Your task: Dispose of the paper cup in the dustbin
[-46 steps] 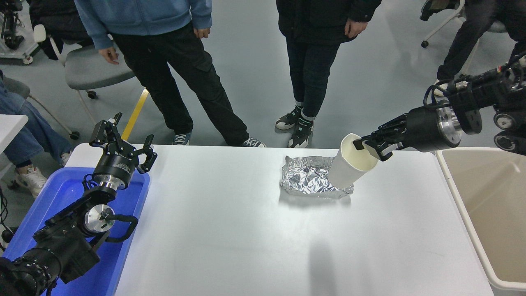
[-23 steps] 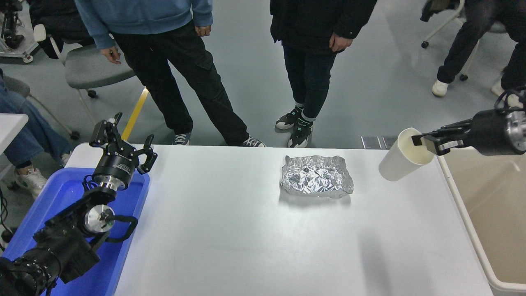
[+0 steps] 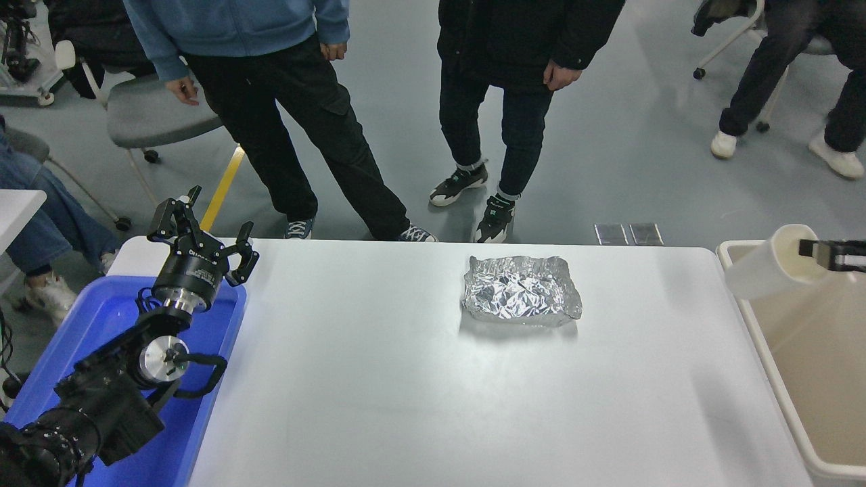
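The off-white paper cup (image 3: pixel 768 265) hangs tilted in the air at the right edge, over the far-left rim of the beige dustbin (image 3: pixel 815 352). My right gripper (image 3: pixel 815 250) is shut on the cup's rim; only its fingertips show, the rest of the arm is out of the picture. My left gripper (image 3: pixel 203 233) is parked at the lower left over the blue tray, fingers spread open and empty.
Crumpled silver foil (image 3: pixel 521 289) lies on the white table (image 3: pixel 419 379) right of the middle. A blue tray (image 3: pixel 101 325) sits at the left edge. Two people stand at the far side; others sit at the left and top right.
My right gripper has carried the cup to the right, from beside the foil, past the table's right edge, to above the dustbin's rim. The person in black has shifted their feet.
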